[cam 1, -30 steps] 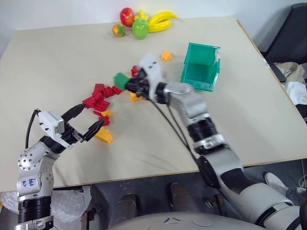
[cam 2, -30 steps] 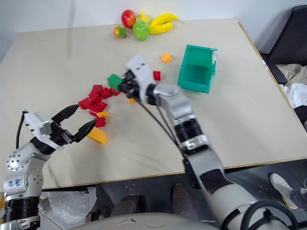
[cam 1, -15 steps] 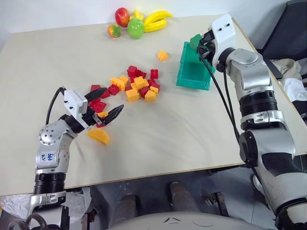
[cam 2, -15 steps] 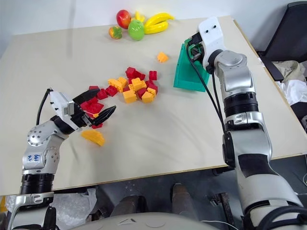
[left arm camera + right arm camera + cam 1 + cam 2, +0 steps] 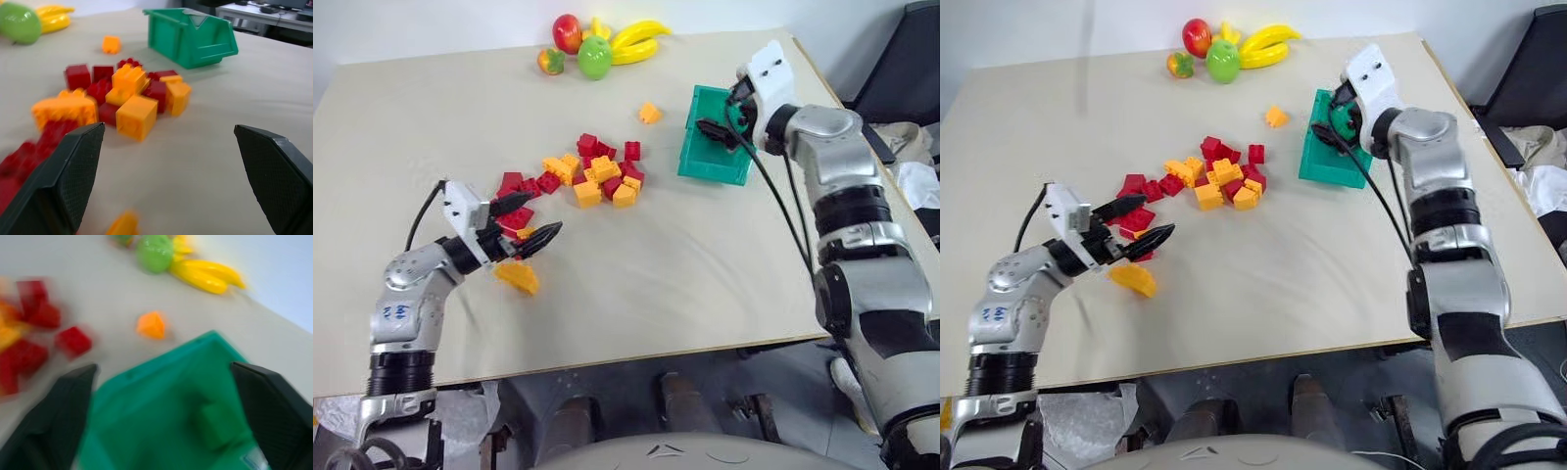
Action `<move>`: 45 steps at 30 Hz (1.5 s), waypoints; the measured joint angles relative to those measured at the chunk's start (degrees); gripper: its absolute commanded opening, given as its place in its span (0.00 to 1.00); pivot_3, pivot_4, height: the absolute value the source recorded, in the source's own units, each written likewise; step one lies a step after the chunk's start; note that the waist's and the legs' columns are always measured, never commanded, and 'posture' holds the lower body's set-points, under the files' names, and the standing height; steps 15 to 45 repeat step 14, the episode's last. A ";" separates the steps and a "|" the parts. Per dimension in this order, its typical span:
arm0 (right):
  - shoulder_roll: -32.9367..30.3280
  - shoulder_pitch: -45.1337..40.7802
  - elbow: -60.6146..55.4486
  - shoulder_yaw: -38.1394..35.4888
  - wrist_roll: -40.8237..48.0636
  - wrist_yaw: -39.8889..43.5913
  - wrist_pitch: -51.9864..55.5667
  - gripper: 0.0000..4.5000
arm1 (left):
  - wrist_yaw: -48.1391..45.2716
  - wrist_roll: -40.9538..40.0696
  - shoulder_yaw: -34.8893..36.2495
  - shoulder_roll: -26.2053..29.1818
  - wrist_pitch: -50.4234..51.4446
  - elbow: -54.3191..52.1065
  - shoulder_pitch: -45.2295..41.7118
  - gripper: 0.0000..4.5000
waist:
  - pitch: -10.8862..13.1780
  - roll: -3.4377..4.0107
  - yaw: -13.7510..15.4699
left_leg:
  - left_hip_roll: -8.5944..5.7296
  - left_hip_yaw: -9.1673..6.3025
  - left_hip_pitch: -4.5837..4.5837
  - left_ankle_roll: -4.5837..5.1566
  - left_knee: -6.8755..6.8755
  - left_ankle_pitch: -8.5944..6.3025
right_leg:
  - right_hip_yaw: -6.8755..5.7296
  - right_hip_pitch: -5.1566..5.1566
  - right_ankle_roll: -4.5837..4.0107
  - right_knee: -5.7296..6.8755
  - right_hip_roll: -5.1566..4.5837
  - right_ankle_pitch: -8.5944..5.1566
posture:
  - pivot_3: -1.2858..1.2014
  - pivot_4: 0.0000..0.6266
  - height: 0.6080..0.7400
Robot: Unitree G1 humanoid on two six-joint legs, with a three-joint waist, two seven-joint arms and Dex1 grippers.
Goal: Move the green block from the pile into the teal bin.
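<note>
- One pale beige table (image 5: 724,264) carries everything; toy fruit (image 5: 597,49) sits at its far edge, a dark chair (image 5: 901,69) stands off the right side.
- Red and yellow bricks form the pile (image 5: 592,176) mid-table, with one orange brick (image 5: 650,113) apart, near the teal bin (image 5: 715,166).
- Reaching over the bin's opening, the right gripper (image 5: 722,116) has its fingers spread wide, holding nothing.
- Inside the bin lies the green block (image 5: 212,423), seen blurred from the right wrist.
- Low by the pile's near-left edge, the left gripper (image 5: 533,220) points level, fingers parted and empty.
</note>
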 measured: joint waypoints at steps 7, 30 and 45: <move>-12.31 18.08 -16.16 2.70 8.14 29.59 -2.85 0.99 | -8.84 -1.87 5.73 6.79 -0.69 -1.18 8.97 1.00 | 0.04 0.07 0.96 | -0.06 0.12 0.03 0.05 0.01 -0.03 | 0.07 0.03 0.09 -0.17 0.00 0.05 | 0.52 0.24 1.00; -14.43 19.62 -6.53 2.67 7.73 35.85 -19.06 0.99 | -14.52 -4.04 12.81 10.19 -1.06 -0.63 16.20 1.00 | 0.05 0.07 1.55 | -0.03 0.27 0.19 0.07 0.06 -0.04 | 0.18 0.06 0.09 -0.25 -0.01 0.05 | 0.52 0.24 1.00; -14.43 19.62 -6.53 2.67 7.73 35.85 -19.06 0.99 | -14.52 -4.04 12.81 10.19 -1.06 -0.63 16.20 1.00 | 0.05 0.07 1.55 | -0.03 0.27 0.19 0.07 0.06 -0.04 | 0.18 0.06 0.09 -0.25 -0.01 0.05 | 0.52 0.24 1.00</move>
